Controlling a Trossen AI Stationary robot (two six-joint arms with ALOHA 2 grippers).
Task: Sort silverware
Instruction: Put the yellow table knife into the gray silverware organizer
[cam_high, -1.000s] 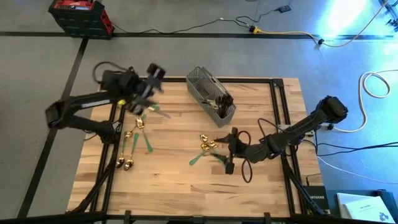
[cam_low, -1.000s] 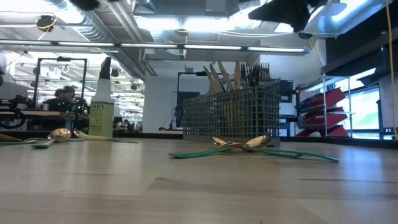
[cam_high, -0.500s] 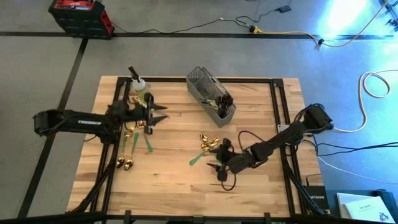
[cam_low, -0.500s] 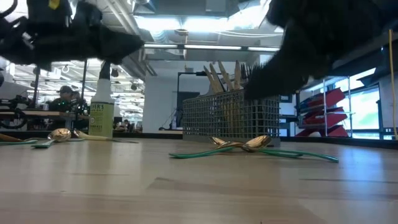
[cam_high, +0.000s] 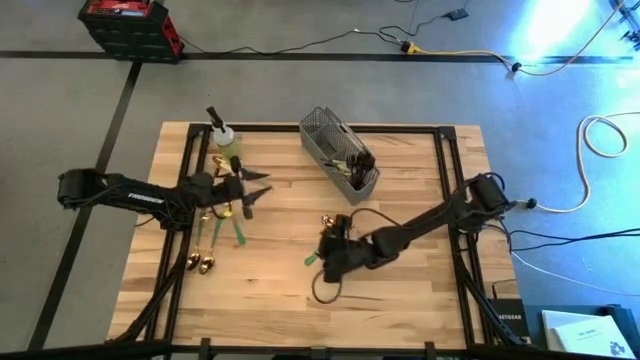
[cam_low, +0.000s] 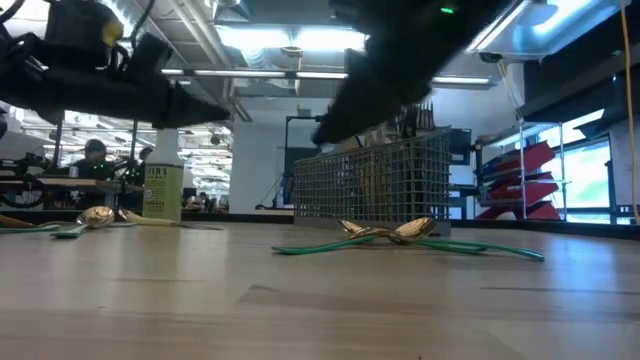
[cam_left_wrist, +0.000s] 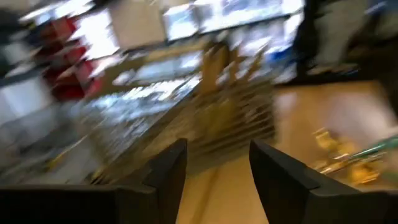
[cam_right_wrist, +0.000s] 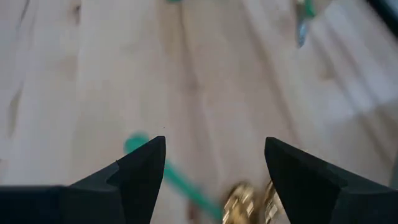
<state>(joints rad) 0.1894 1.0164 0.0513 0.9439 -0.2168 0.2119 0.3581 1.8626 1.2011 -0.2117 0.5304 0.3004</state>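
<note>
High view, clock directions read on the pale wooden slatted surface (cam_high: 400, 170). The left arm is reaching in from 9 o'clock, lying low and nearly level, its left hand (cam_high: 243, 190) pointing toward 3 o'clock with the two dark fingers (cam_left_wrist: 166, 174) parted and gripping nothing. Just beside and beneath this hand is lying a cluster of gold spoons with green handles (cam_high: 212, 232), trailing toward 7 o'clock.

The right arm is stretching from 3 o'clock across the surface toward its middle, elbow raised, its right hand (cam_high: 328, 262) tipped downward. In the right wrist view its dark fingers (cam_right_wrist: 140, 171) are standing wide apart, empty, above bare wood, with a green-handled utensil (cam_right_wrist: 177, 180) and a gold spoon bowl (cam_right_wrist: 239, 199) lying between and just ahead of them. In the high view this second small heap of gold and green silverware (cam_high: 330, 235) is lying just at 12 o'clock of the right hand.

The grey wire-mesh rectangular caddy (cam_high: 338, 157) is standing near 12 o'clock, holding upright dark and cream-handled cutlery (cam_low: 385, 118). The small spray bottle of green liquid (cam_high: 226, 143) is standing toward 10 o'clock; its label is too blurred to read.
</note>
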